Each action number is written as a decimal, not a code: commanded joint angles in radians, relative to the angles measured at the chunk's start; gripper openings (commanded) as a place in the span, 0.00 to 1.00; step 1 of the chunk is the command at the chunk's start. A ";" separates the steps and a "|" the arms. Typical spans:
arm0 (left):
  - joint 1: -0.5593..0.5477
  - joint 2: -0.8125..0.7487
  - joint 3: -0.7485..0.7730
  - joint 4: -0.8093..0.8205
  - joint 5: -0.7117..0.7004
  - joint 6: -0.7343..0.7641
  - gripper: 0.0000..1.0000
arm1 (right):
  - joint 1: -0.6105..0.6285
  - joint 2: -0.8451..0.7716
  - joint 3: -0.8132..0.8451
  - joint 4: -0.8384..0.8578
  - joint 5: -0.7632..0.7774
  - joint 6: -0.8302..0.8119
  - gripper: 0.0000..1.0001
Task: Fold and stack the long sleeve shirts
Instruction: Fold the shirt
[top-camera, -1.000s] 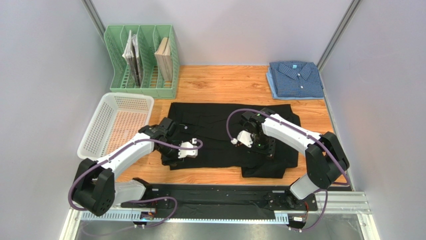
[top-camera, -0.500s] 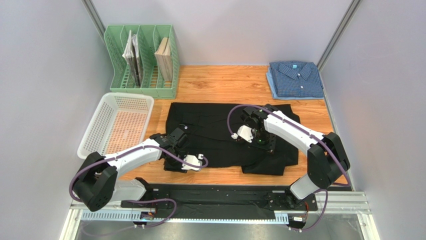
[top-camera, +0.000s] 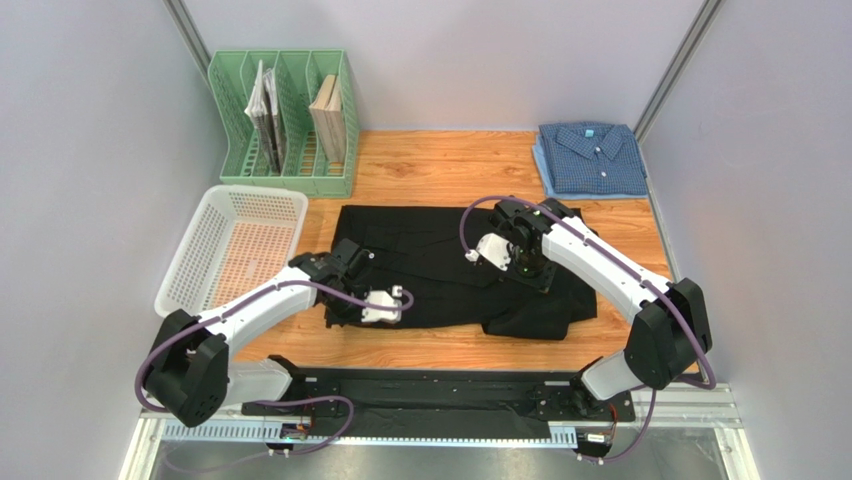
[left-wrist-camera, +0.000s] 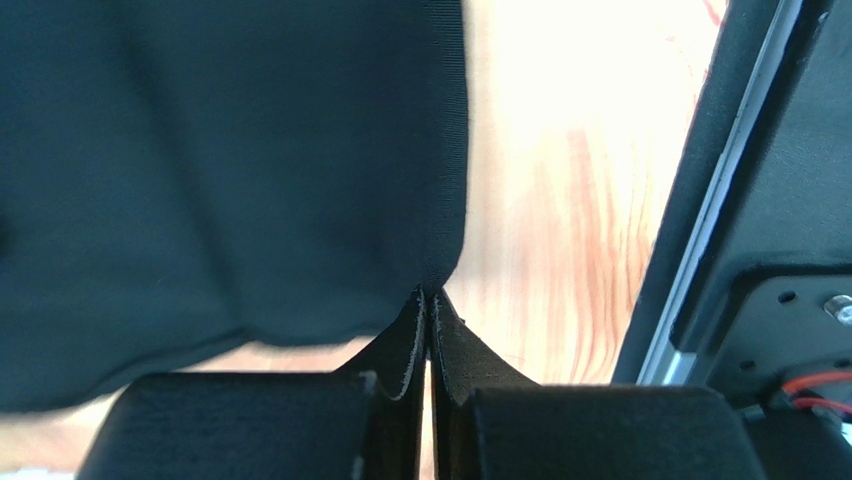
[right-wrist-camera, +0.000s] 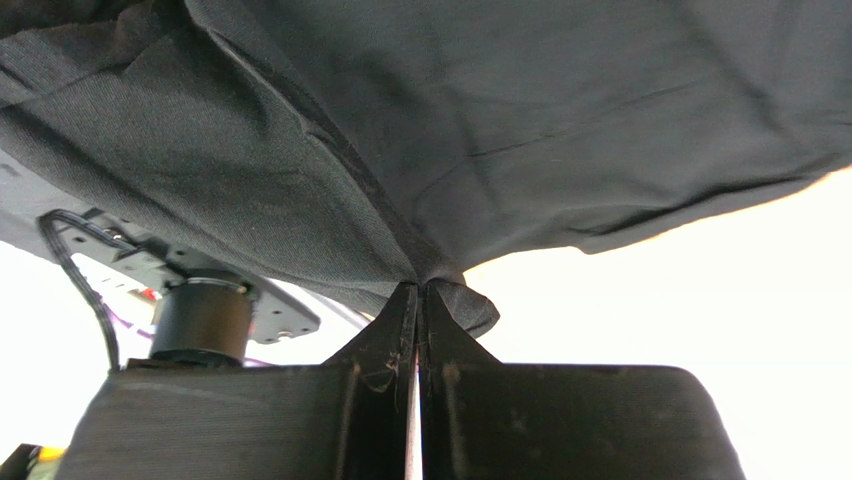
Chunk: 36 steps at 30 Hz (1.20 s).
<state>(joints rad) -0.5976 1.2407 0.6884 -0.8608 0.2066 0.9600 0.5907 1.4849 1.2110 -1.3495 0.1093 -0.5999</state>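
Observation:
The black long sleeve shirt (top-camera: 430, 262) lies spread across the middle of the wooden table. Its right part is bunched into a fold. My left gripper (top-camera: 340, 312) sits at the shirt's near-left edge, shut on the black hem (left-wrist-camera: 445, 200) right at the fingertips (left-wrist-camera: 430, 292). My right gripper (top-camera: 530, 272) is over the shirt's right half, shut on a pinch of black fabric (right-wrist-camera: 450, 150) that drapes away from its tips (right-wrist-camera: 420, 286). The blue checked long sleeve shirt (top-camera: 590, 158) rests folded at the back right corner.
A white perforated basket (top-camera: 235, 245) stands at the left edge of the table. Behind it is a green file rack (top-camera: 285, 120) holding books. A black mounting rail (top-camera: 440, 385) runs along the near edge. Grey walls close in both sides.
My left gripper has shut on the hem at the shirt's near-left edge. My right gripper has carried its pinch of fabric backward, dragging the shirt's right part with it.

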 joint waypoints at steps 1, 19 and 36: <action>0.094 -0.011 0.166 -0.106 0.096 0.022 0.00 | -0.023 -0.008 0.091 -0.096 0.073 -0.073 0.00; 0.269 0.427 0.539 0.058 0.011 -0.090 0.01 | -0.167 0.380 0.535 0.082 0.182 -0.241 0.14; 0.320 0.315 0.467 0.022 0.201 -0.256 0.52 | -0.722 0.242 0.403 -0.138 -0.450 -0.081 0.44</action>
<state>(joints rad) -0.2703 1.6093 1.1927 -0.8066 0.2745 0.7341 -0.0196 1.7378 1.6798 -1.3220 -0.0593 -0.7052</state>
